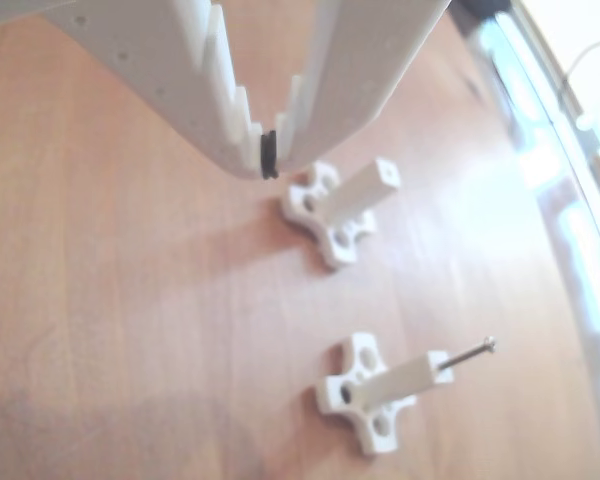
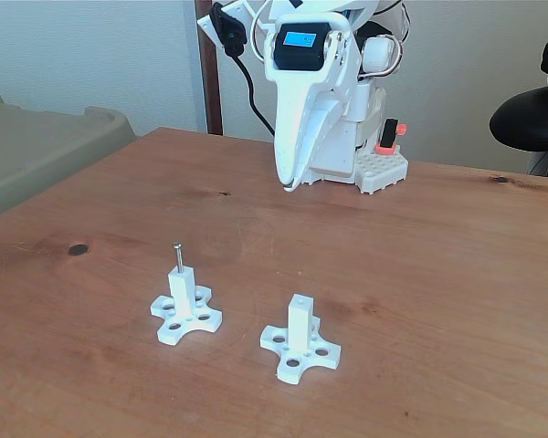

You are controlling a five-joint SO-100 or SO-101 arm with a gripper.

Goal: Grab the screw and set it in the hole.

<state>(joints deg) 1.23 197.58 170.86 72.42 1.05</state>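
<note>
My fingers (image 1: 268,165) are drawn in until their tips nearly meet, and I see no screw between them; there is only a small dark ring at the tips, which looks like part of the fingers rather than a held thing. In the fixed view they (image 2: 290,185) hang above the far part of the surface (image 2: 438,274), close to the arm's base and well apart from both posts.

The screw (image 2: 177,256) stands upright in the tip of the left post (image 2: 184,301) as the fixed view shows it, head up, shaft in line with the post. In the other view that same screw (image 1: 469,355) pokes out past its post toward the right.

The empty post (image 2: 299,336) sits to the right of it in the fixed view, and its hole (image 1: 386,177) shows at the tip, nearer my fingers.

As I judge it, the move turns on this: the screw lies beyond the empty post from my fingers, and its long axis is vertical, so I would reach past, spread the fingers, and close across the shaft just under the head.
</note>
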